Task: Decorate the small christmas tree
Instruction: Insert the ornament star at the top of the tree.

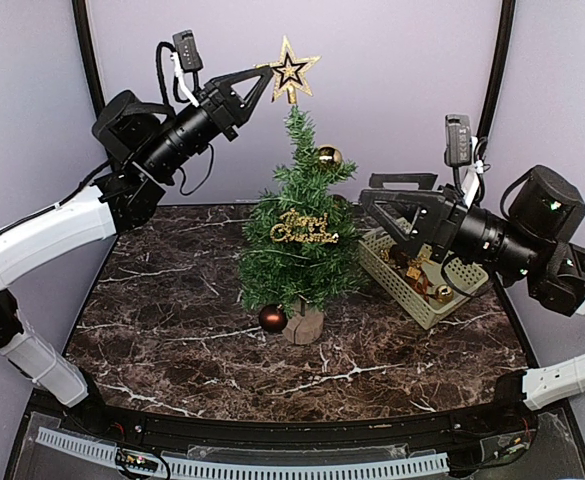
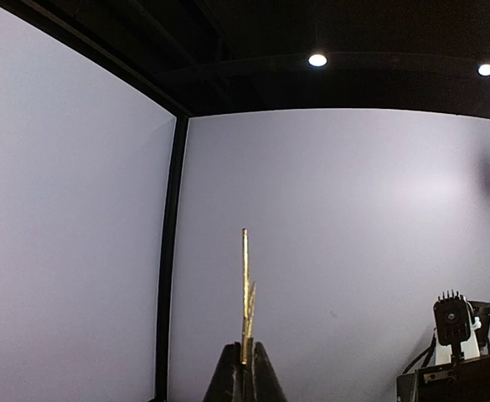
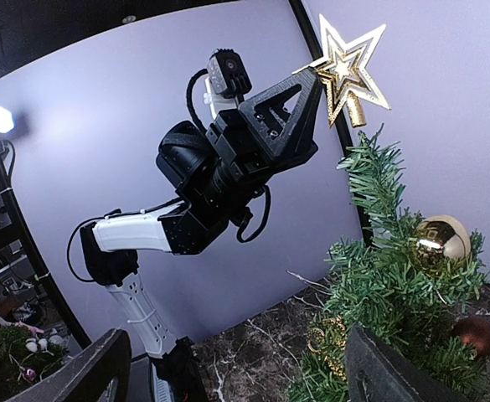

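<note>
While the left gripper (image 1: pixel 269 72), upper centre, pinches the gold star topper (image 1: pixel 290 70) by one point just over the tip of the small christmas tree (image 1: pixel 302 230) mid-table, the right gripper (image 1: pixel 370 190) hangs wide and empty near the basket (image 1: pixel 472 285). Risk: the edge-held star twists, misses the tip, or pushes the tree over.

small christmas tree (image 1: pixel 297 235) stands mid-table (image 1: pixel 172 330) on its stump (image 1: pixel 304 325). star (image 1: pixel 290 70) directly over the treetop, with left gripper (image 1: pixel 269 71) at the star's 9 o'clock, touching it. upper ball (image 1: pixel 328 156) on the tree at 1 o'clock. sign (image 1: pixel 304 230) on the tree's front, mid-height. lower ball (image 1: pixel 272 318) just beside the stump at 9 o'clock. basket (image 1: pixel 422 308) on the table at the tree's 3 o'clock, with right gripper (image 1: pixel 367 190) above its tree-side end.
</note>
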